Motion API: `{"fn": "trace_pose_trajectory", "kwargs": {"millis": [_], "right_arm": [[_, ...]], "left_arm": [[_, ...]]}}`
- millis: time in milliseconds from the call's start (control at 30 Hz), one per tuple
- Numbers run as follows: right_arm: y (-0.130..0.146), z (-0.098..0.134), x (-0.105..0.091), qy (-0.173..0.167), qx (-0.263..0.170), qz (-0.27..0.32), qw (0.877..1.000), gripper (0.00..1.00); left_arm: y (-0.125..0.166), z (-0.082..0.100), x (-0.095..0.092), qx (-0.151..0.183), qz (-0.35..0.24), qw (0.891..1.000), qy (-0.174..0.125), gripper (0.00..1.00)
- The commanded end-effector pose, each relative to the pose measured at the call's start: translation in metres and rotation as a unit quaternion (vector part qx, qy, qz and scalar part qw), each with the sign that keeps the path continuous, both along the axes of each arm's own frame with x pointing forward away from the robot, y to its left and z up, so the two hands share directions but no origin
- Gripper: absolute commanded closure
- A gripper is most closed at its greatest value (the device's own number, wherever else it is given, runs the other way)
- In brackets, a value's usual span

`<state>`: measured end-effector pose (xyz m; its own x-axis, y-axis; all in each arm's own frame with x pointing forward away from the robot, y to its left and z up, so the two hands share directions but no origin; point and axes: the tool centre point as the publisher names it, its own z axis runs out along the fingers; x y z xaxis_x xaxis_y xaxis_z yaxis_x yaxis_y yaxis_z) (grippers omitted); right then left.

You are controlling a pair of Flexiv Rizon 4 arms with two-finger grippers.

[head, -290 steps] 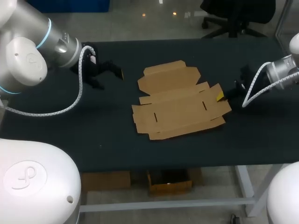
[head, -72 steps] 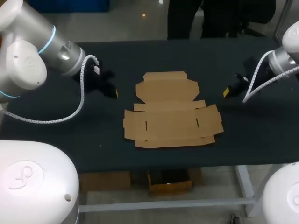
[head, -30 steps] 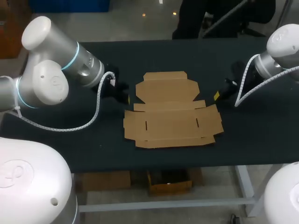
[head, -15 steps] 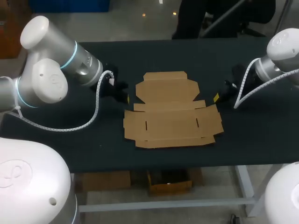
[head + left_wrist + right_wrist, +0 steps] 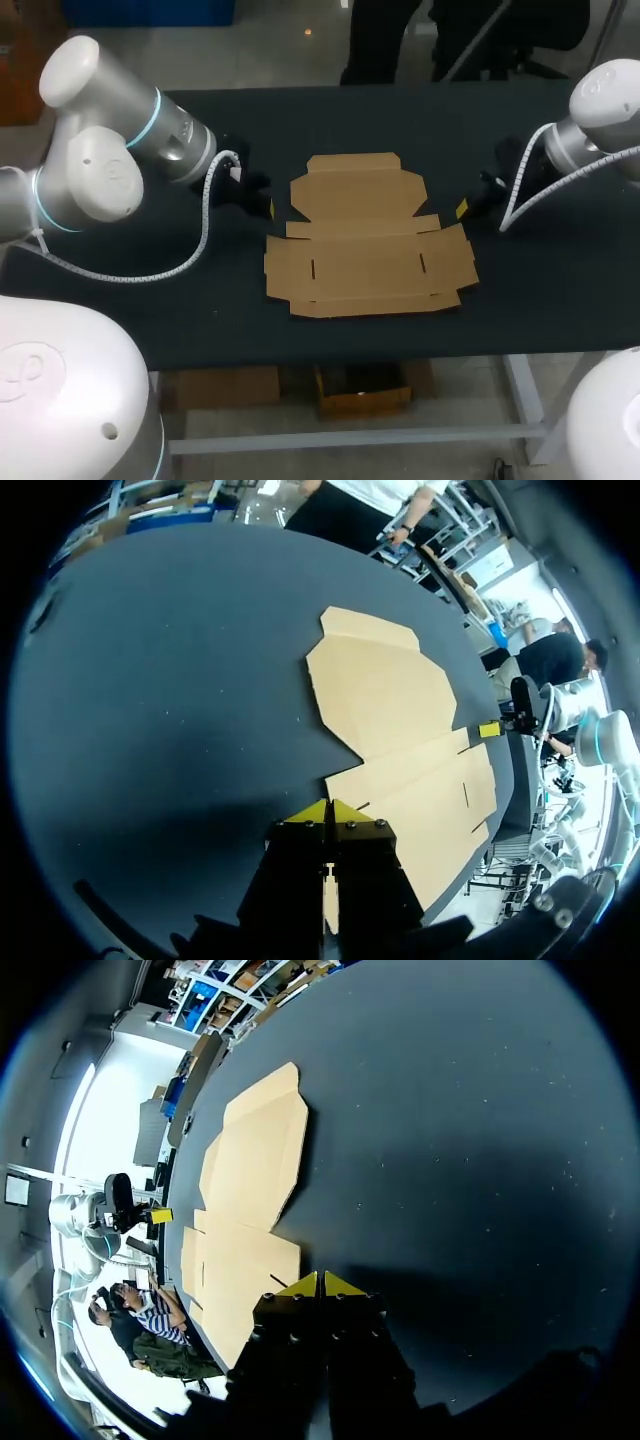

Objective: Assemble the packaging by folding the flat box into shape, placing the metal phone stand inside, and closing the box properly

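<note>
The flat brown cardboard box (image 5: 365,235) lies unfolded in the middle of the black table. My left gripper (image 5: 268,208) is shut and empty, low over the table just off the box's left edge. In the left wrist view its yellow tips (image 5: 329,810) meet, with the box (image 5: 400,715) right ahead of them. My right gripper (image 5: 462,208) is shut and empty, close to the box's right edge. The right wrist view shows its closed tips (image 5: 320,1284) beside the box (image 5: 250,1190). No metal phone stand is visible.
The black table (image 5: 330,120) has bare surface behind, in front of and to both sides of the box. Its front edge (image 5: 350,355) runs just below the box.
Both grippers have held nearly still beside the box over the last second. The box has not moved.
</note>
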<state>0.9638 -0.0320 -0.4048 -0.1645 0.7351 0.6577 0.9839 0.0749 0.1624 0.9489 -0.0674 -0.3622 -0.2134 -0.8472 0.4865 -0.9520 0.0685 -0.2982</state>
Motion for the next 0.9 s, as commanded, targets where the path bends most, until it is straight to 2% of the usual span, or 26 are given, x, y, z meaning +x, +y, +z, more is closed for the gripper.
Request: {"fn": "trace_pose_trajectory", "kwargs": {"millis": [33, 533, 900], "right_arm": [[0.005, -0.001, 0.006, 0.006, -0.002, 0.007, 1.0, 1.0], [0.014, -0.01, 0.01, 0.015, -0.007, 0.022, 1.0, 1.0], [0.018, -0.014, 0.01, 0.007, -0.005, 0.034, 0.999, 1.0]], "left_arm": [[0.001, -0.01, 0.01, -0.007, -0.005, 1.0, 0.003, 1.0], [-0.004, -0.021, 0.018, -0.013, -0.029, 0.999, 0.013, 1.0], [-0.009, -0.025, 0.02, -0.018, -0.042, 0.999, 0.017, 1.0]]}}
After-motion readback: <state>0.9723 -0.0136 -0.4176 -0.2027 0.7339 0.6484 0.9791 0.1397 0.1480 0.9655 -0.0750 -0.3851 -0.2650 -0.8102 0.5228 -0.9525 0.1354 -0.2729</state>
